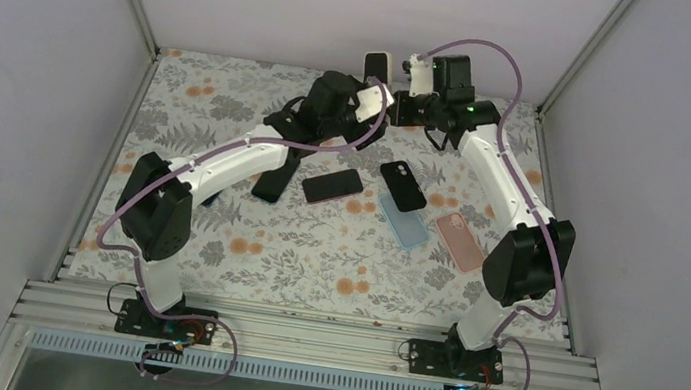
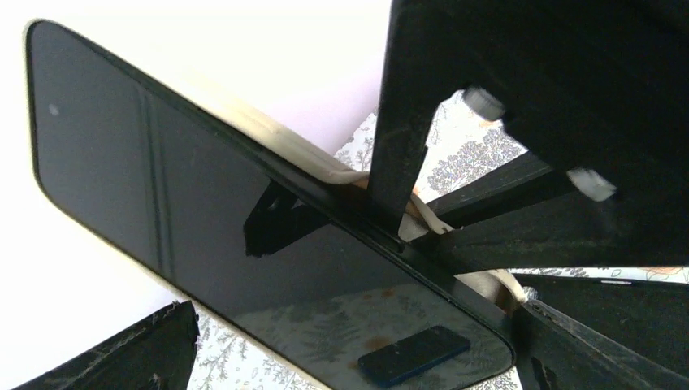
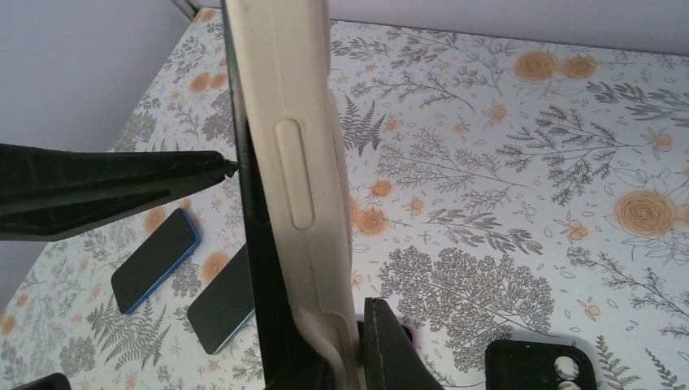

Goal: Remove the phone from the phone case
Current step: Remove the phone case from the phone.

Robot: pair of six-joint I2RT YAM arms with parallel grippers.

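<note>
From the top camera, I see both arms reaching to the far middle of the bench [image 1: 314, 251]. The right hand [image 1: 396, 101] holds the cream phone case [image 1: 377, 65] up off the surface, and the left hand [image 1: 375, 104] is right against it. A black phone [image 1: 333, 185], a black case [image 1: 403, 186], a blue case [image 1: 405, 225] and a pink case [image 1: 459, 241] lie flat nearer me.

On the left wrist camera, the phone [image 2: 203, 219] fills my view, dark screen facing me, seated in the case. The left hand is spread wide, with the phone lying between its fingers [image 2: 130, 357].

On the right wrist camera, I see the case edge-on and upright. The right hand is pinching its lower end, and one left finger's tip meets the screen-side edge.
</note>
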